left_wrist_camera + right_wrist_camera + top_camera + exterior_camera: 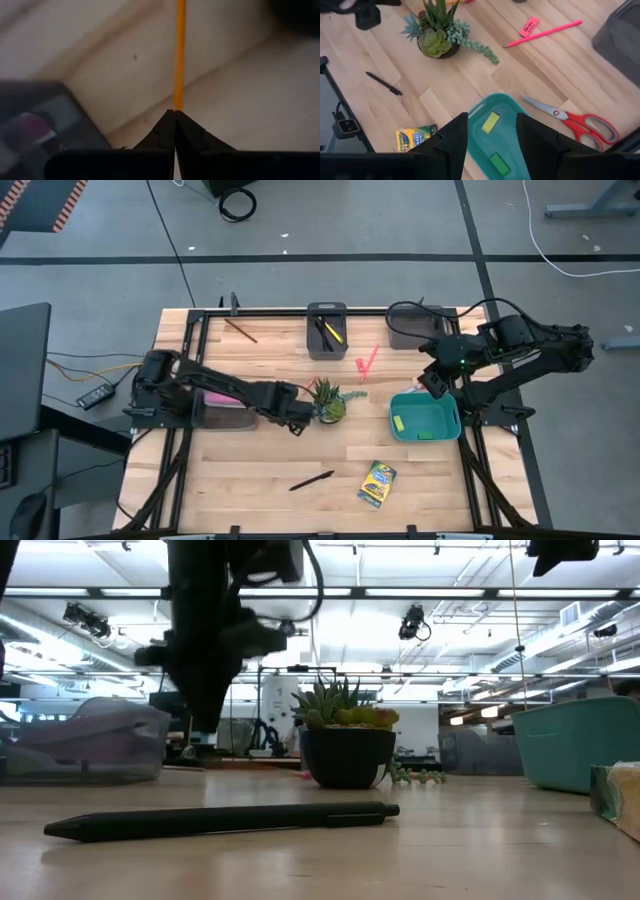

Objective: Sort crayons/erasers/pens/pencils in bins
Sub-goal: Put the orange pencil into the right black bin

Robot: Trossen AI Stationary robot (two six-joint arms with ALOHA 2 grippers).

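**Left claw empty above an orange pencil beside the potted plant**

Nearest the desk's front edge, well short of the potted plant (328,400), lie a black pen (312,480) and the crayon box (377,483), both unsorted. Just left of the plant, the left claw (296,423) is closed tight on nothing, above an orange pencil (179,55) lying on the table. The grey bin (222,409) holding something pink sits under that arm. Right of the plant, the right claw (492,135) hovers with its fingers spread and empty over the teal bin (447,420), where a yellow eraser (490,122) and a green eraser (498,164) already rest. Beyond the plant lie a pink pencil (369,360) and the dark bin (326,330) of pens.
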